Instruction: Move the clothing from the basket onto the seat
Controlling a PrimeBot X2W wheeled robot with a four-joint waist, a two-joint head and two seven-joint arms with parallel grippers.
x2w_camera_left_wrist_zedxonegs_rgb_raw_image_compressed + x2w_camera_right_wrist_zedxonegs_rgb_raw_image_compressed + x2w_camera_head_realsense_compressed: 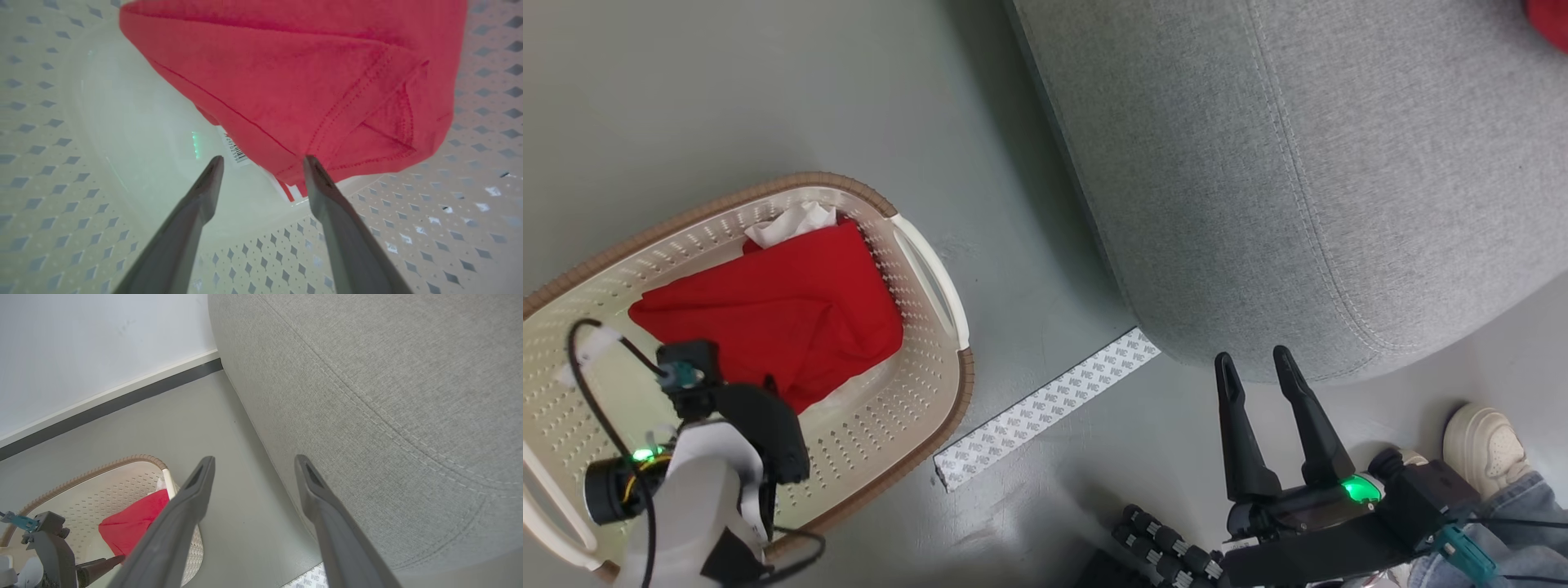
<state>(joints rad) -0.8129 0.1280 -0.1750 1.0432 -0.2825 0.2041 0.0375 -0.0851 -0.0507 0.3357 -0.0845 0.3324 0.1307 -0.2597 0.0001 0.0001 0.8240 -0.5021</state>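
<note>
The cream basket (931, 286) stands on the floor at the left, with red clothing (784, 310) lying in it and a bit of white fabric (792, 222) at its far edge. My left arm (711, 482) reaches down into the basket. In the left wrist view my left gripper (263, 161) is open just above the basket floor, and its right fingertip (312, 165) is at the hem of the clothing (306, 81). My right gripper (1255, 361) is open and empty over the floor, beside the corner of the grey seat (1298, 180). Another red piece (1550, 20) lies on the seat's far right.
A white printed strip (1045, 408) lies on the floor between basket and seat. A person's shoe (1486, 445) and trouser leg are at the lower right, close to my right arm. A barcode label (236, 152) peeks from under the clothing. A wall with dark baseboard (122, 400) runs behind the basket.
</note>
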